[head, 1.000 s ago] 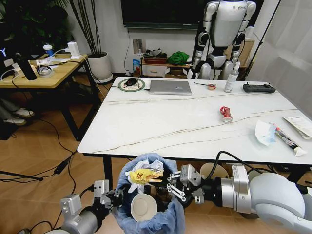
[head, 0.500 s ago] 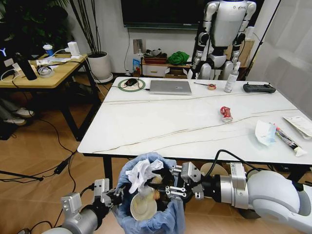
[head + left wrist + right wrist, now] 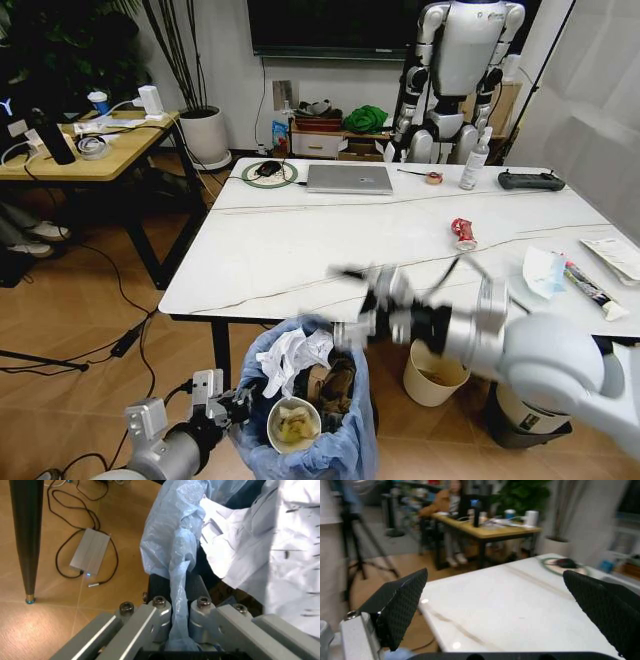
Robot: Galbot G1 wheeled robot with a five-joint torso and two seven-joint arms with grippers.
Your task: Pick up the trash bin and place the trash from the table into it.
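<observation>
Left gripper [image 3: 222, 400] is pinched shut on the blue bag at the rim of the trash bin [image 3: 310, 455]; the plastic runs up between its fingers [image 3: 159, 617], and the bin hangs just below the near edge of the table [image 3: 300, 250] with tissues, a paper cup and brown scraps inside. Right gripper [image 3: 365, 295] is above the bin at the table edge, fingers [image 3: 400, 605] spread wide with nothing between them. Beyond them on the tabletop lie a red wrapper [image 3: 463, 233] and white paper [image 3: 543, 271], well apart from either gripper.

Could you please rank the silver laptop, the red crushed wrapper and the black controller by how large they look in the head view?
1. silver laptop
2. black controller
3. red crushed wrapper, smallest although nearest the camera
</observation>
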